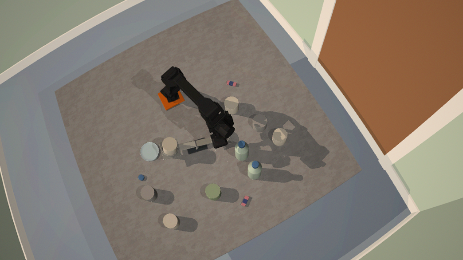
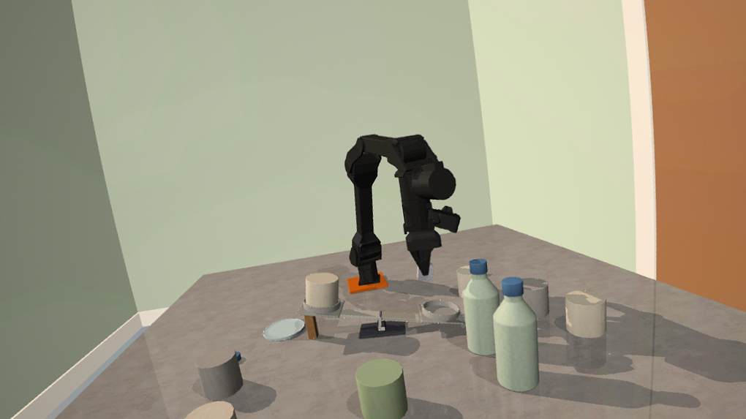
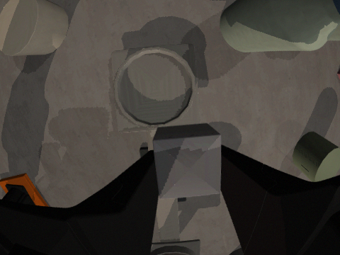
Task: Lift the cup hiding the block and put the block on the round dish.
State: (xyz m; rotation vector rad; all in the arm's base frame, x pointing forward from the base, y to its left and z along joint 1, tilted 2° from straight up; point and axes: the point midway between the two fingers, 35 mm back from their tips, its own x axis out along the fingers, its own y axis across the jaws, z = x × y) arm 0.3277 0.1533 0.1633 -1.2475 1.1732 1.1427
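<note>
My gripper (image 2: pixel 423 265) (image 3: pixel 185 155) is shut on the grey block (image 2: pixel 430 271) (image 3: pixel 188 173), holding it above the balance (image 1: pixel 187 146) (image 2: pixel 371 330) (image 3: pixel 168 216). In the wrist view the block is between the fingertips, just below the empty ring (image 2: pixel 442 318) (image 3: pixel 118 88) on the balance's low end. A tan cup (image 1: pixel 169 145) (image 2: pixel 321 290) stands upside down on the raised end. The round dish (image 1: pixel 149 151) (image 2: pixel 283 330) lies beside that end, with nothing on it. The arm hides the gripper and block in the overhead view.
Two green bottles (image 1: pixel 242 151) (image 1: pixel 254 170) (image 2: pixel 483 317) (image 2: pixel 516 352) stand near the low end. Tan cups (image 1: pixel 232 105) (image 1: pixel 279 137) and a grey cup (image 1: pixel 260 123) stand beyond it. A green cup (image 1: pixel 213 191) (image 2: pixel 381 391) and another grey cup (image 1: pixel 148 192) (image 2: pixel 219 375) stand in front.
</note>
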